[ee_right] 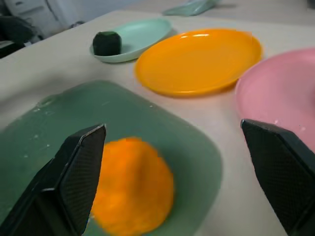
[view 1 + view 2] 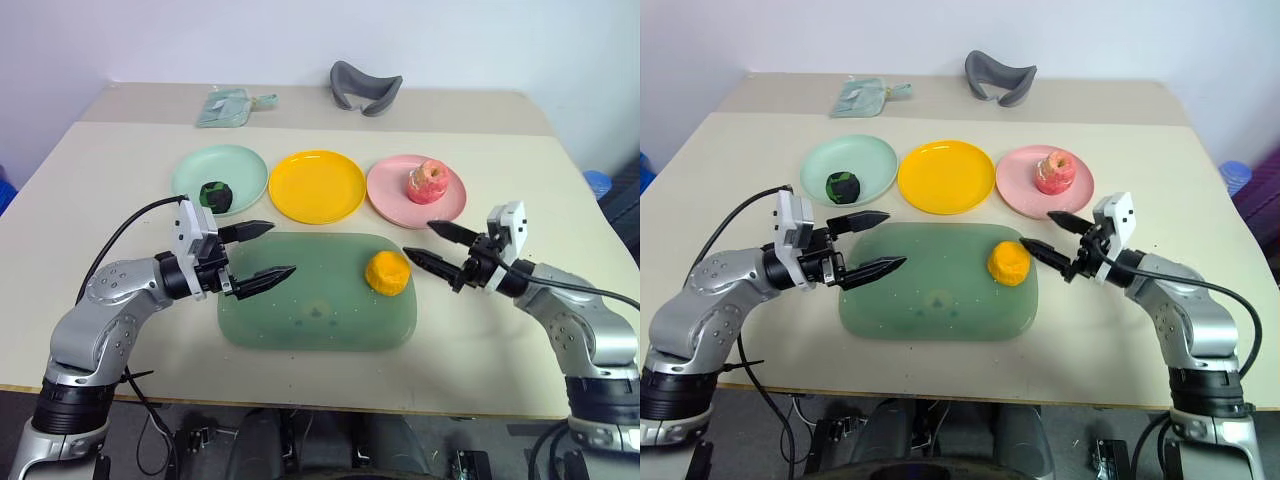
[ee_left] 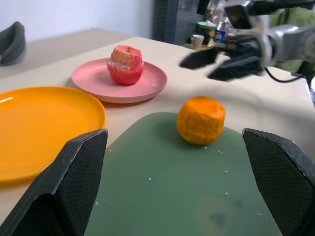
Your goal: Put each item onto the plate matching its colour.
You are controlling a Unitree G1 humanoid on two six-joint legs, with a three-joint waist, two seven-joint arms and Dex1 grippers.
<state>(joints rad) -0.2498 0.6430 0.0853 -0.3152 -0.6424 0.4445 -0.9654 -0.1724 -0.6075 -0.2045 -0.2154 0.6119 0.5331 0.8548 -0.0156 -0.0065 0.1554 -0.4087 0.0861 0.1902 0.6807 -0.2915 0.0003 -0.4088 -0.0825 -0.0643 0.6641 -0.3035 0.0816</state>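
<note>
Three plates are set in a row across the table (image 2: 90, 200): a green plate (image 2: 195, 168), a yellow plate (image 2: 316, 186) and a pink plate (image 2: 392, 194). On the green plate, toward its 6 o'clock edge, a dark piece (image 2: 215, 195) is seated. On the pink plate, slightly toward 3 o'clock of its centre, the apple (image 2: 428, 182) is stood with its cream core upward. The yellow plate is shown bare.

Nearer the robot, a translucent green tray (image 2: 300, 320) is laid flat, just short of the plates. The orange fruit (image 2: 387, 273) is placed on the tray near its 2 o'clock corner, at about 5 o'clock of the yellow plate.

The left gripper (image 2: 258, 252) is held over the tray's 10 o'clock corner with its two black fingers spread wide and nothing between them; the fruit is found at its 3 o'clock, well apart, and the dark piece lies near at its 11 o'clock. In the left wrist view the fruit (image 3: 201, 119) is seen right of centre between the spread fingers, farther along the tray.

The right gripper (image 2: 431, 245) is held just off the tray's right edge, fingers likewise spread and empty, their tips aimed toward the tray. The fruit is located at its 8 o'clock, just beside the lower fingertip but not touched. The apple is located near, at its 12 o'clock.

At the far edge of the table a grey curved band (image 2: 365, 87) and a pale green packet (image 2: 228, 107) are seen.
</note>
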